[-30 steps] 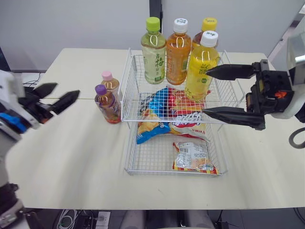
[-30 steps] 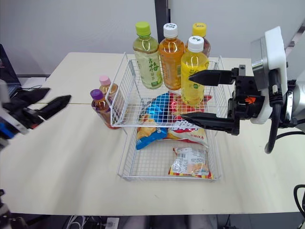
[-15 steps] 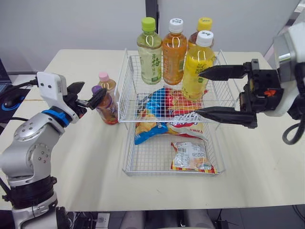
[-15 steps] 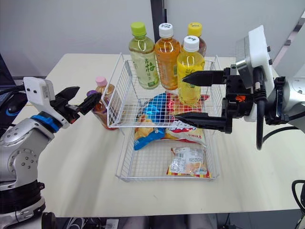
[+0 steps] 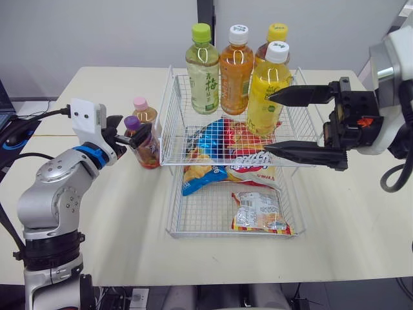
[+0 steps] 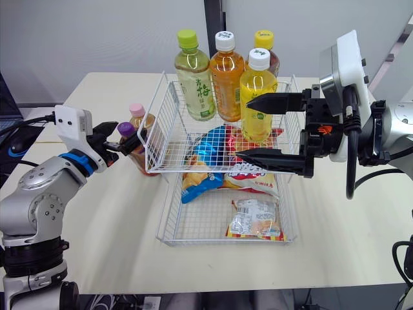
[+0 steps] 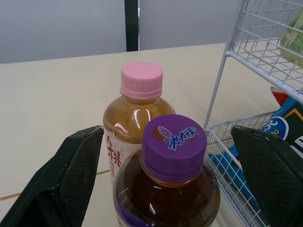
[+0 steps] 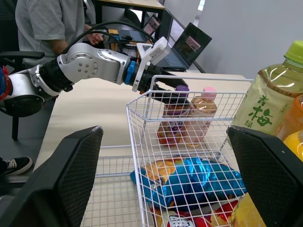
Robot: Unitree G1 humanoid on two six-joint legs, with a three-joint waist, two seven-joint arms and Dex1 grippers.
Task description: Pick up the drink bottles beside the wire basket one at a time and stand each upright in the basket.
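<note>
Standing just left of the wire basket (image 5: 169,103) are a purple-capped bottle (image 5: 143,143) and a pink-capped bottle (image 5: 146,111); four bottles (image 5: 235,64) stand inside it above snack bags (image 5: 222,145). Left wrist view: the left gripper (image 7: 166,131) straddles the purple cap, fingers spread and clear of it. Right wrist view: the right gripper (image 8: 164,131) gapes wide at the basket's right side.

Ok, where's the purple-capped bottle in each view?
Left eye: purple-capped bottle left of the wire basket, inside the open left gripper.
Right eye: bottle, same spot.
Left wrist: bottle close up, cap nearest.
Right wrist: bottle behind the basket's wire wall.
Shared landmark: the pink-capped bottle beside it.
</note>
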